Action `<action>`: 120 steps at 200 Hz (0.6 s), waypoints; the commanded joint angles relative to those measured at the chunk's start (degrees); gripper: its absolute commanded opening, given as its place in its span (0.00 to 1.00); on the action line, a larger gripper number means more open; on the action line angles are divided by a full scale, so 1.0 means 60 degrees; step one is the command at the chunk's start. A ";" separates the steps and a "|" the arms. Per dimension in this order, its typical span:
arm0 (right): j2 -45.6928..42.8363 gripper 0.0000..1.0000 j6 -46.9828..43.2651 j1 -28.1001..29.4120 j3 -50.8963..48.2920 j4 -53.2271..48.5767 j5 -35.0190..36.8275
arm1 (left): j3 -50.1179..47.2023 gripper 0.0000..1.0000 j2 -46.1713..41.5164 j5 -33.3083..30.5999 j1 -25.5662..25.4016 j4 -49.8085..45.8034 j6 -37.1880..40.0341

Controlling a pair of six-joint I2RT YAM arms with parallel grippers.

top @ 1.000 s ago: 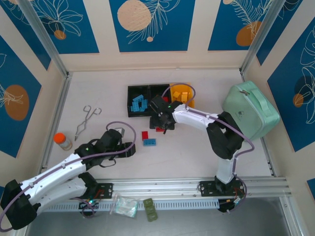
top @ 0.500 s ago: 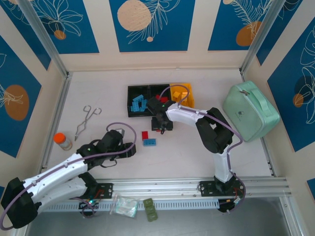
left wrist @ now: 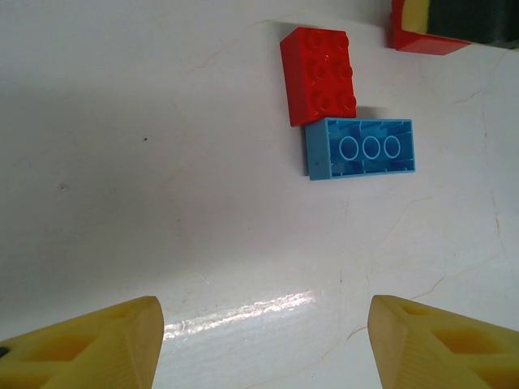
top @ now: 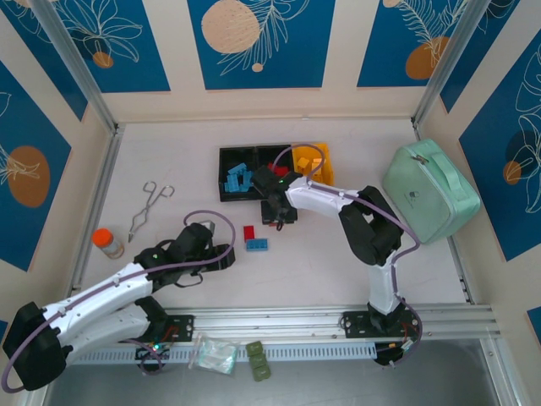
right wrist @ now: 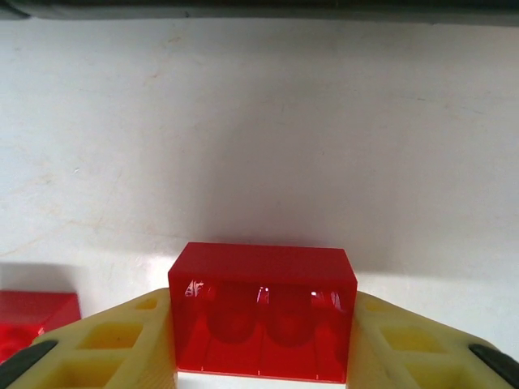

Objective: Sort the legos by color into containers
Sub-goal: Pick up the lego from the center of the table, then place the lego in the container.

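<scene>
On the glossy white tabletop (left wrist: 162, 203), between blue leaf-patterned walls (top: 262, 42), the right gripper (right wrist: 262, 336) is clamping a smooth rectangular red lego brick (right wrist: 263, 300); the left gripper (left wrist: 263, 340) is hanging open, empty.

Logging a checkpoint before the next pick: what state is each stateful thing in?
left tool, open, empty
right tool, shut on held red brick
loose red brick, studs up
blue brick, upside down
mint case, closed
</scene>
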 commanded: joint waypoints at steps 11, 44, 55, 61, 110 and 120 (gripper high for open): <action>-0.1083 0.44 -0.0384 -0.0045 0.0400 -0.0509 0.0267 | -0.0051 0.67 0.0191 0.0113 0.0098 0.0308 -0.0082; -0.1104 0.44 -0.0755 -0.0415 0.1079 -0.0698 0.0283 | 0.0045 0.67 0.0382 0.0189 0.0098 0.0524 -0.0073; -0.0942 0.44 -0.0889 -0.0586 0.1465 -0.0773 0.0268 | 0.0080 0.67 0.0411 0.0202 0.0098 0.0554 -0.0082; -0.0822 0.44 -0.0965 -0.0666 0.1684 -0.0807 0.0264 | 0.0095 0.67 0.0413 0.0204 0.0098 0.0538 -0.0082; 0.0688 0.44 -0.1252 -0.1483 0.3967 -0.1108 -0.0208 | 0.0235 0.67 0.0406 0.0158 0.0089 0.0365 -0.0097; 0.1073 0.45 -0.1291 -0.1606 0.4505 -0.1264 -0.0330 | 0.0232 0.67 0.0415 0.0157 0.0098 0.0335 -0.0111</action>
